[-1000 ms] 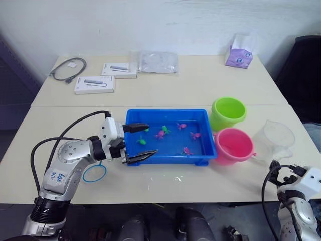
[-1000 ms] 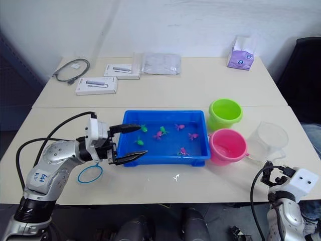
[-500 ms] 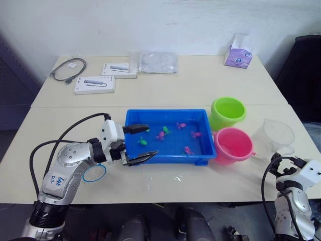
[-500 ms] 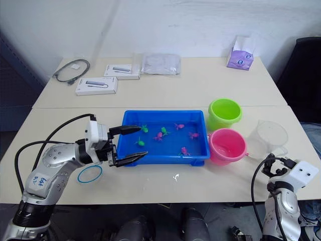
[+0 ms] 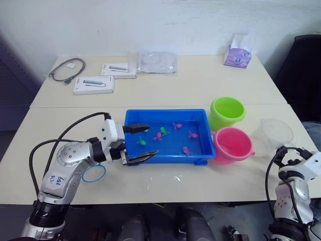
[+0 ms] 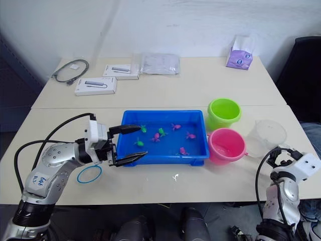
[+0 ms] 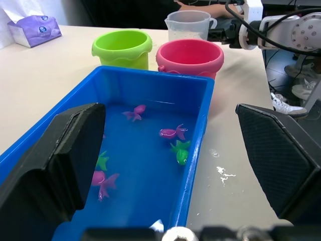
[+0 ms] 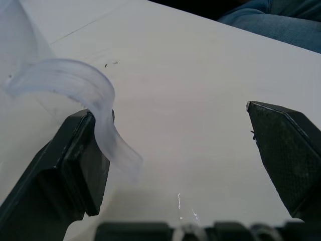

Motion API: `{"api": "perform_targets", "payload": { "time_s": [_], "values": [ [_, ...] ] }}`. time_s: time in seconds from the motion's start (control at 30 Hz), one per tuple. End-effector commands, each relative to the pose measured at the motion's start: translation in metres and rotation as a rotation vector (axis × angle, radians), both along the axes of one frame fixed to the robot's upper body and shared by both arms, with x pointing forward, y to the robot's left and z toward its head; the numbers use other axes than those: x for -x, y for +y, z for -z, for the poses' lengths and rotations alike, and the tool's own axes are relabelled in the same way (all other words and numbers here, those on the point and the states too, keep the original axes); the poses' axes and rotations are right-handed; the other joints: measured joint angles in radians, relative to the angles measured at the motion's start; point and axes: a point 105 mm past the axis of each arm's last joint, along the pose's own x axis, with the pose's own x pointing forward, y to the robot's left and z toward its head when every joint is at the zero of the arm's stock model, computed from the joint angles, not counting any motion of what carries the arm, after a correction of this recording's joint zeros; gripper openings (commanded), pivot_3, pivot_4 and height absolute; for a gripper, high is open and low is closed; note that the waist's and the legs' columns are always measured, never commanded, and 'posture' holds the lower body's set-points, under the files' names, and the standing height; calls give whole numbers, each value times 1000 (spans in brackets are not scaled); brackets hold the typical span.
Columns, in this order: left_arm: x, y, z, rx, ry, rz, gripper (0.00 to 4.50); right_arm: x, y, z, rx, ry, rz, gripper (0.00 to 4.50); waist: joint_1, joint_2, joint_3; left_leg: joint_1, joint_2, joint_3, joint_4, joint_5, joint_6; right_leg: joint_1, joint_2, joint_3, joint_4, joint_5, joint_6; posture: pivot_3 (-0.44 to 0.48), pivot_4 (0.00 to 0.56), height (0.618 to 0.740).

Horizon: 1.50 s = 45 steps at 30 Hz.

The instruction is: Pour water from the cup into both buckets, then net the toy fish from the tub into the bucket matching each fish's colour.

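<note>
R gripper (image 8: 175, 145), spread wide, has closed in on cup (image 6: 267, 136) handle (image 8: 75, 95), probably pre-grasp; L gripper (image 5: 138, 143) unclenched by tub (image 5: 168, 155).

Two pale tables against a white wall

The beige tables (image 5: 200, 80) meet edge to edge (a seam runs across), the white wall (image 5: 165, 25) behind, a dark chair (image 5: 301, 75) at the right.

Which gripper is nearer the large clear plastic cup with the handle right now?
Right. The right gripper sits open beside the clear plastic cup, one finger against its handle. The left gripper is open at the left end of the blue tub, far from both buckets.
</note>
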Motion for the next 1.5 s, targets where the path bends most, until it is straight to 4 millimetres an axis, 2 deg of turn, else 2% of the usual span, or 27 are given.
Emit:
{"api": "perform_targets", "payload": {
  "time_s": [0.03,0.13,0.2,0.27,0.4,0.53,0.73,0.8,0.93,1.0,1.17,1.5],
  "values": [
    [-1,0,-10,9,-47,1,4500,0,-10,-16,-6,-57,13,3654,1,0,0,0,0,0,0,0,0,0,0,0,0,0,0,0,150,740],
    [-2,0,-11,10,-48,0,4500,-2,-8,-19,-14,-62,-17,2161,4,0,0,0,0,0,0,0,0,0,0,0,0,0,0,0,150,740],
    [-2,0,-11,10,-47,0,4500,-2,-6,-22,-17,-66,-32,995,4,0,0,0,0,0,0,0,0,0,0,0,0,0,0,0,150,740],
    [-3,0,-11,14,-45,-2,4500,-1,-6,-27,-19,-78,-38,86,4,0,0,0,0,0,0,0,0,0,0,0,0,0,0,0,150,740],
    [-4,0,-13,41,-42,-8,4500,2,-5,-35,-35,-112,-44,86,4,0,0,0,0,0,0,0,0,0,0,0,0,0,0,0,150,740],
    [-3,0,-14,58,-29,16,4500,7,-6,-53,17,-112,-69,86,4,1,0,-1,0,0,0,0,0,0,0,0,0,0,0,0,150,740],
    [-8,-5,-23,140,11,52,4500,15,-4,-101,284,-59,-208,86,7,3,2,-1,-1,-1,0,1,1,-1,-1,0,-1,0,1,0,150,740],
    [-5,-10,-19,131,39,91,4500,19,-1,-119,436,-22,-259,86,7,3,2,-1,-1,-1,0,1,1,0,-1,0,-1,0,1,0,150,740],
    [-8,-14,-15,134,50,112,4500,22,10,-145,637,17,-326,86,7,3,2,-1,-1,0,0,1,0,-1,1,0,-2,0,1,0,150,740],
    [-10,-18,-14,138,50,126,4500,20,22,-155,739,40,-374,86,6,3,2,-1,-1,0,0,1,0,-1,1,0,-3,0,1,0,150,740],
    [-11,-26,-12,149,63,170,4500,14,41,-167,1040,144,-429,86,8,3,2,-1,-1,0,0,2,-1,-1,1,0,-3,0,1,0,150,740],
    [-16,-38,-6,142,53,204,4500,2,65,-170,1226,157,-468,86,10,2,2,-1,-2,0,0,2,0,-1,2,0,-3,0,1,0,150,740]
  ]
}}
